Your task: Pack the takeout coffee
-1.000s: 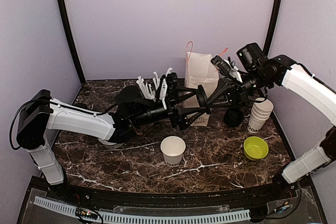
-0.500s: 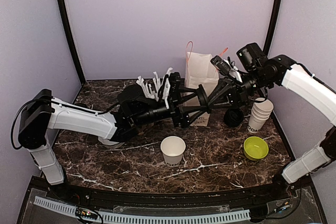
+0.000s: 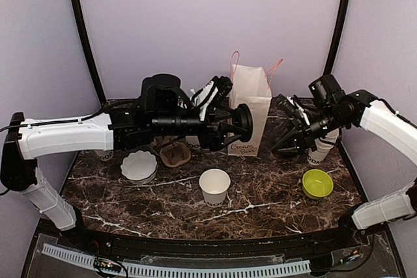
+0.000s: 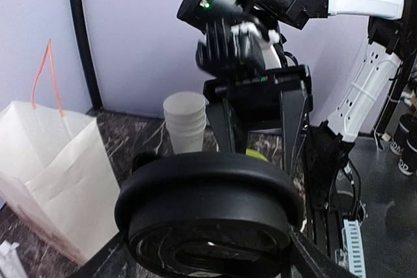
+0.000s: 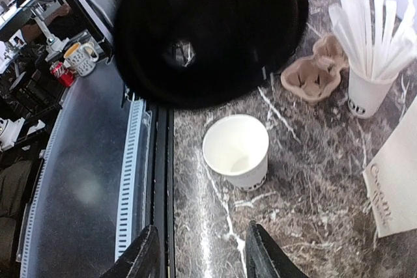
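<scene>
A black plastic lid [image 4: 208,216] fills the left wrist view, and my left gripper [image 4: 208,245] is shut on it. From above, the lid [image 3: 243,122] hangs in front of the paper bag [image 3: 255,89], at the tip of my left gripper [image 3: 238,123]. A white paper cup [image 3: 215,185] with black lettering near its base stands lidless at the front middle of the table. It also shows in the right wrist view as the cup [image 5: 236,151], under the lid [image 5: 208,30]. My right gripper [image 3: 285,146] is open and holds nothing, its fingers [image 5: 140,258] spread above the table's right half.
A stack of lidless cups [image 3: 324,142] and a green bowl [image 3: 317,183] sit at the right. A brown cup carrier [image 3: 174,154], a white round piece [image 3: 138,165] and a cup of wrapped straws [image 5: 368,83] are at the left.
My right gripper opened, let go of the lid and drew back to the right and down. My left arm turned with the lid in its grip, uncovering the carrier.
</scene>
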You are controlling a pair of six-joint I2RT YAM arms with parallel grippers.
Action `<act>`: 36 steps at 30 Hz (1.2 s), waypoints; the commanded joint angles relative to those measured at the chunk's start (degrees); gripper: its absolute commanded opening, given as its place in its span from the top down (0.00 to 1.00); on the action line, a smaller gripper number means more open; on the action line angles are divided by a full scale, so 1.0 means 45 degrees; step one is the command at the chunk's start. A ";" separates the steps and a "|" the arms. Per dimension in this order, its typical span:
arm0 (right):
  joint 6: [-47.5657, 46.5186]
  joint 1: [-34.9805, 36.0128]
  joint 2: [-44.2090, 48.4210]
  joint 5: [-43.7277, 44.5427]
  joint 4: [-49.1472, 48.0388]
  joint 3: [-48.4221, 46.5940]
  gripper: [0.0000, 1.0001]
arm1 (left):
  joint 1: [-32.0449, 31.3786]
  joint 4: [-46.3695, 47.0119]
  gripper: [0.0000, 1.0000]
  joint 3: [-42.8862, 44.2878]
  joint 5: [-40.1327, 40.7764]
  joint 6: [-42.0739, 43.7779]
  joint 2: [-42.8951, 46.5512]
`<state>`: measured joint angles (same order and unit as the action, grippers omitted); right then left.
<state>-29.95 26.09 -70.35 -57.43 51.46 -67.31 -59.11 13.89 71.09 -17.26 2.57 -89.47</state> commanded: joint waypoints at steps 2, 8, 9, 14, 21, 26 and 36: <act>0.0149 -0.0038 -0.0516 0.0769 -0.2132 0.2034 0.55 | -0.0067 -0.8507 0.29 0.2794 0.1407 0.0926 0.0578; 0.0698 -0.0014 -0.0698 0.1296 -0.3696 0.3076 0.58 | -0.0067 -1.3702 0.25 0.4629 0.2259 0.1288 -0.0333; 0.0809 -0.0016 -0.0623 0.1324 -0.3862 0.3240 0.58 | -0.0067 -1.4039 0.26 0.4777 0.2383 0.1267 -0.0489; 0.0855 -0.0036 -0.0481 0.1668 -0.4006 0.3554 0.57 | -0.0067 -1.5266 0.30 0.5477 0.2632 0.1323 -0.1572; 0.0828 -0.0035 -0.0740 0.1920 -0.4026 0.3571 0.58 | -0.0070 -1.6121 0.31 0.6449 0.2484 0.1325 -0.2782; 0.0630 -0.0035 -0.0923 0.1956 -0.3832 0.3532 0.58 | -0.0067 -1.6309 0.30 0.6850 0.2538 0.1323 -0.3338; 0.0602 -0.0035 -0.1054 0.2061 -0.3742 0.3435 0.57 | -0.0086 -1.6601 0.30 0.7554 0.2001 0.1330 -0.4145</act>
<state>-26.92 26.09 -74.50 -48.25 34.92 -51.46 -59.16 -58.43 103.28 -6.90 7.86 -107.66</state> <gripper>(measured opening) 0.425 0.734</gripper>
